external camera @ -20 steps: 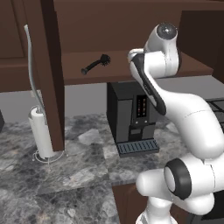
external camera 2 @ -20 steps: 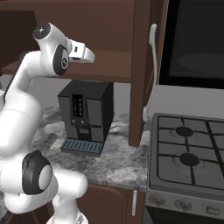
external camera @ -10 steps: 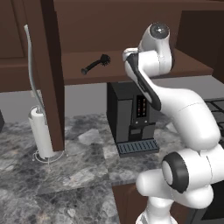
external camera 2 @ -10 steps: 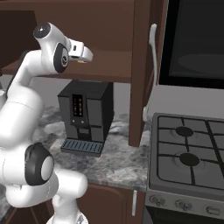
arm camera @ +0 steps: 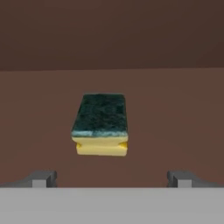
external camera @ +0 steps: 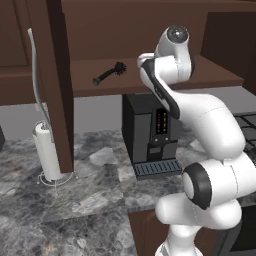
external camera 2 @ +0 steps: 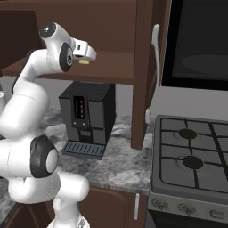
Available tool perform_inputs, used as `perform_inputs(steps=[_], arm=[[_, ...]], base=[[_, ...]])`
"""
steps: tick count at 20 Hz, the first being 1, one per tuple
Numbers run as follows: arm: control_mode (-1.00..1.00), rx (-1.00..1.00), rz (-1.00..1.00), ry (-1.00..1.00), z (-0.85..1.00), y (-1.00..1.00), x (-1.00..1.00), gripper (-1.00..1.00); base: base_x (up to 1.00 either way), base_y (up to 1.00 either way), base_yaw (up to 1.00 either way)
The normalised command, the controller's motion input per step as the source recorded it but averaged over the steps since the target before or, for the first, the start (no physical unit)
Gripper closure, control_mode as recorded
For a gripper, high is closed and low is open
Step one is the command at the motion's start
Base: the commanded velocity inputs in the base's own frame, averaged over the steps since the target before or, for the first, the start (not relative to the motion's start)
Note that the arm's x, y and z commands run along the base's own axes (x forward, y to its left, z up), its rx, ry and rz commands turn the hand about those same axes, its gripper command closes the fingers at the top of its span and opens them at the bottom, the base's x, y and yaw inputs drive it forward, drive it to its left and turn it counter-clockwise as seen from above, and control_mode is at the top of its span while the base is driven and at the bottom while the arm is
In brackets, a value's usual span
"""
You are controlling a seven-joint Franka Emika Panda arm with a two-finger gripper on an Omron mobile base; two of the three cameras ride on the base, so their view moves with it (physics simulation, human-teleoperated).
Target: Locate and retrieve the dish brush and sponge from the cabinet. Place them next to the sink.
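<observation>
Swinging its upper links toward the cabinet (external camera: 100, 30) since a second ago, the arm now aims the gripper (arm camera: 112, 177), jaws spread wide and empty, at the sponge (arm camera: 101, 124) on the shelf (green side up); farther left lies the dish brush (external camera: 109, 73).

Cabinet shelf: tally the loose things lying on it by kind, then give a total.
dish brush: 1
sponge: 1
Total: 2
</observation>
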Motion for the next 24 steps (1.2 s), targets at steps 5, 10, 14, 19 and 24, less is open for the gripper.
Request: perform_inputs(steps=[5,10,14,19,24], arm=[[-1.0,0.0,0.01,0.0,0.0,0.01,0.3,-1.0],[-1.0,0.0,0.02,0.0,-0.03,0.0,0.26,-1.0],[-1.0,0.0,0.01,0.01,-0.09,0.0,0.22,-1.0],[-1.0,0.0,0.01,0.02,-0.11,0.0,0.24,-1.0],[-1.0,0.0,0.0,0.01,-0.02,0.0,0.31,-1.0]], base=[[0.0,0.0,0.0],[0.0,0.0,0.0],[0.0,0.0,0.0],[0.0,0.0,0.0],[0.0,0.0,0.0]])
